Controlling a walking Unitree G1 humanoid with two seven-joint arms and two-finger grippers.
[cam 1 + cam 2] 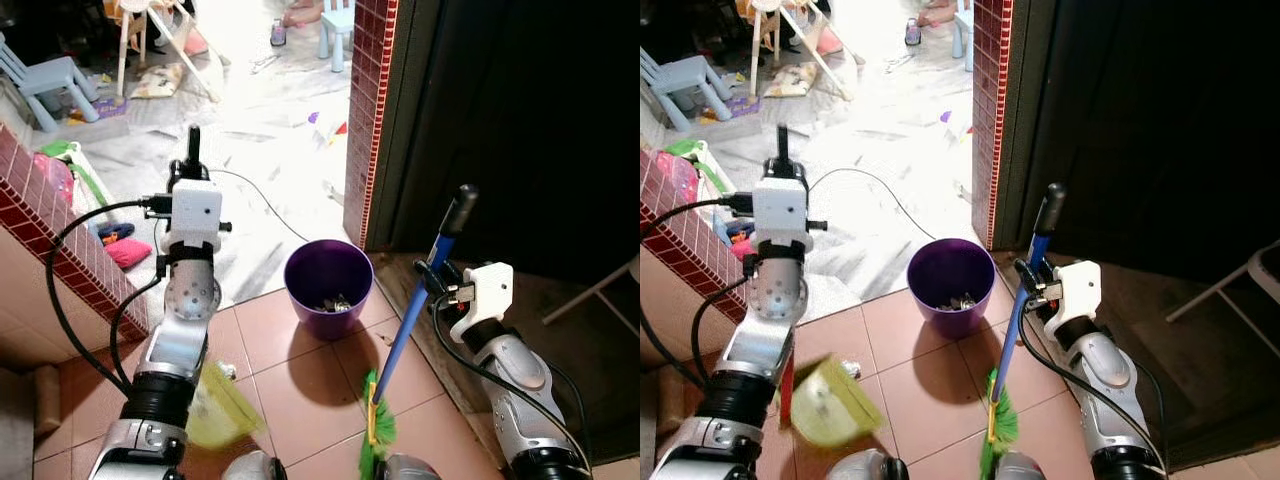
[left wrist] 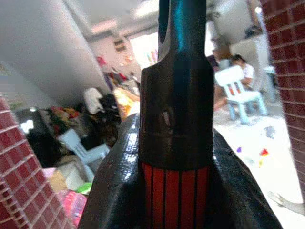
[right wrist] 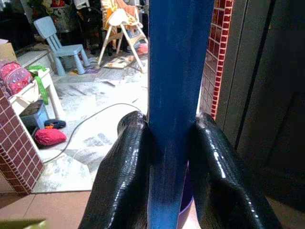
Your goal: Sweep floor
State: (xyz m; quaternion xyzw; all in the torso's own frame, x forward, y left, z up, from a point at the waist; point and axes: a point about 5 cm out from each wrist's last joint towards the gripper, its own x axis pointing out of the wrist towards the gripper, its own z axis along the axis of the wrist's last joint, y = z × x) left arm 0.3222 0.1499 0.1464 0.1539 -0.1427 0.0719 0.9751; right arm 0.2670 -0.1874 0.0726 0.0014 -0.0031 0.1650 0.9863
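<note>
My right gripper point(image 1: 437, 277) is shut on the blue handle point(image 3: 174, 71) of a broom, just below its black grip point(image 1: 458, 210). The broom leans, with its green bristles point(image 1: 377, 432) on the terracotta tiles near my feet. My left gripper point(image 1: 188, 177) is raised and shut on the red-and-black handle point(image 2: 175, 143) of a dustpan; the handle's black tip point(image 1: 193, 143) sticks up above the fingers. The yellow-green pan point(image 1: 220, 405) hangs blurred beside my left arm. A purple bin point(image 1: 328, 285) with some rubbish inside stands between the arms.
A low red-tiled wall point(image 1: 40, 215) runs along the left and a red-tiled pillar point(image 1: 368, 110) with a dark door point(image 1: 520, 120) stands to the right. Beyond lie a black cable point(image 1: 270, 205), scattered litter, a blue child's chair point(image 1: 50, 85) and a high chair point(image 1: 165, 40).
</note>
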